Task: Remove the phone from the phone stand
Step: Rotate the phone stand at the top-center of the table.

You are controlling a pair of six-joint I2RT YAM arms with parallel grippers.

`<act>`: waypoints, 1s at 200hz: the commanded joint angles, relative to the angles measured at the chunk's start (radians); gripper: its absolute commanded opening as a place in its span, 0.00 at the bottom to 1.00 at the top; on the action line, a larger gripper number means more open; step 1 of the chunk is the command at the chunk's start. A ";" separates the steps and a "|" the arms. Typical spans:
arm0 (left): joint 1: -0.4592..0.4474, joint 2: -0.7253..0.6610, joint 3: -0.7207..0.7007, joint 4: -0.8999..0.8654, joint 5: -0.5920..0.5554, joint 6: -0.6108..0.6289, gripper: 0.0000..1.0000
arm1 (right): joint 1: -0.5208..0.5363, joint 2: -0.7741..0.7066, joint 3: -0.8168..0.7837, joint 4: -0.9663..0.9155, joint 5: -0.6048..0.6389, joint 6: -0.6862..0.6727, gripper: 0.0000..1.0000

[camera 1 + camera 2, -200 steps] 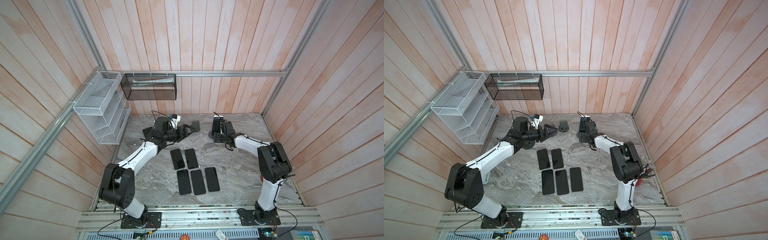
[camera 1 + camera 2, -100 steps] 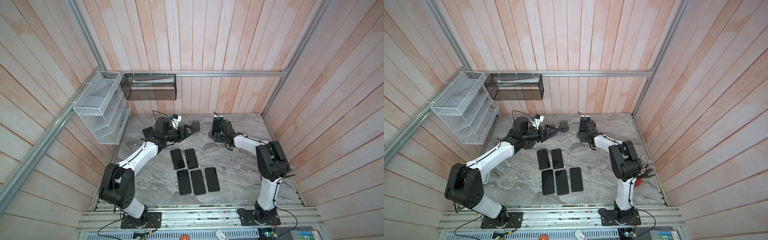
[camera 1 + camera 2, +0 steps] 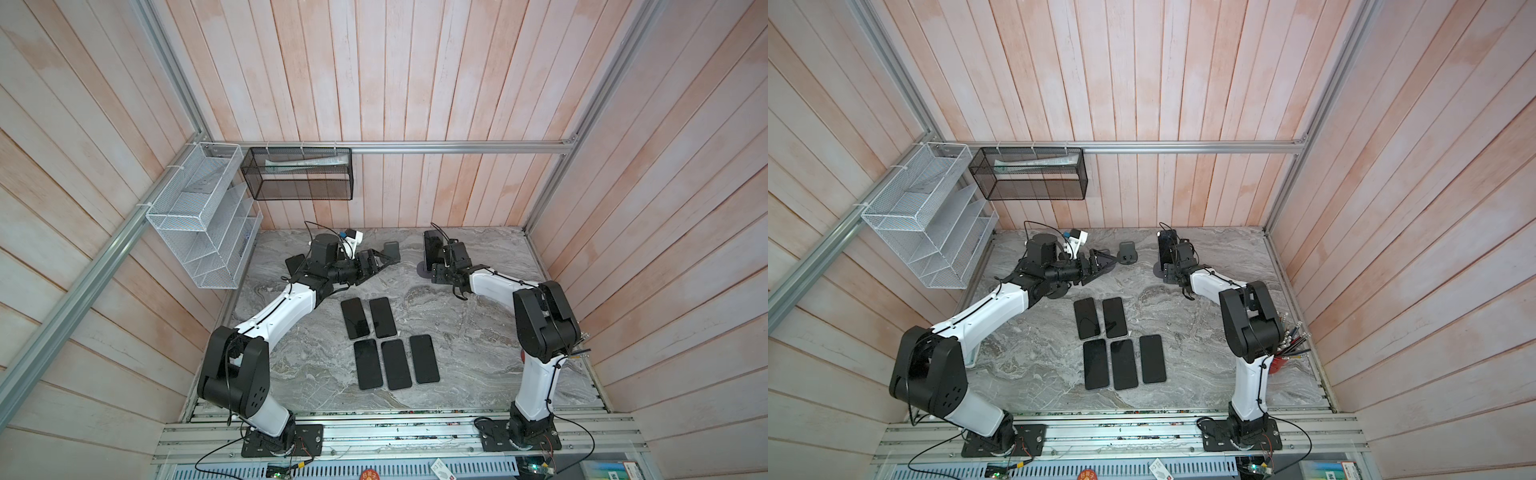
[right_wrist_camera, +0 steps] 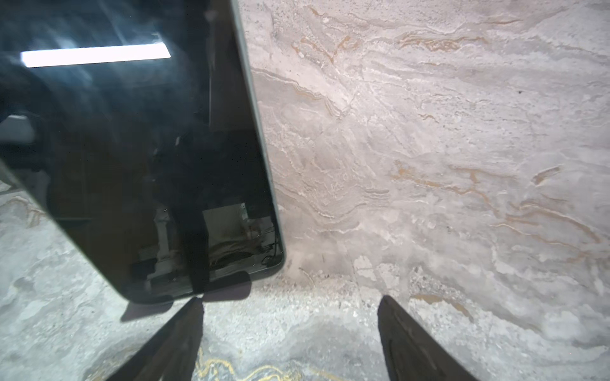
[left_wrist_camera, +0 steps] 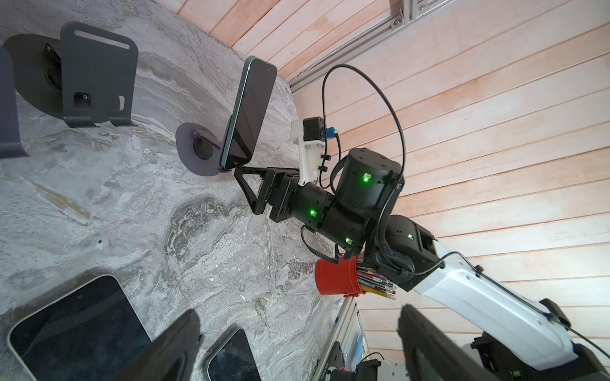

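Having edged slightly right since the earlier frame, the right gripper, fingers wide and empty, sits at the foot of the phone, upright on its far-right phone stand.

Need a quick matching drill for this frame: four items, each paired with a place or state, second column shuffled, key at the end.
Items:
1. upright phone
2. empty stand
3. red cup
4. right end effector

Place or state:
A. open, holding nothing, close to the upright phone
B. holds pens, stands upright by the right arm's base
C. propped on a stand with a round base
D. bare plate, no phone on it

Pairs: 1-C, 2-D, 3-B, 4-A
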 commanded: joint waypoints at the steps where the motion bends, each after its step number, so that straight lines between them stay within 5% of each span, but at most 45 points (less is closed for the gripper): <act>1: -0.001 0.005 0.013 0.014 0.000 0.011 0.95 | -0.004 -0.011 -0.019 -0.002 0.008 -0.002 0.84; 76: -0.002 0.002 0.014 0.016 0.010 0.005 0.95 | 0.017 -0.234 -0.152 0.024 -0.092 -0.038 0.83; 106: -0.003 -0.011 0.013 0.027 0.018 -0.002 0.95 | 0.014 -0.355 -0.147 0.074 -0.120 -0.058 0.91; 157: -0.012 -0.003 0.016 0.043 0.051 0.011 0.99 | -0.006 -0.206 0.093 0.032 -0.243 -0.172 0.98; 200: -0.067 0.013 0.045 -0.005 0.048 0.078 1.00 | -0.037 -0.054 0.295 -0.035 -0.232 -0.185 0.98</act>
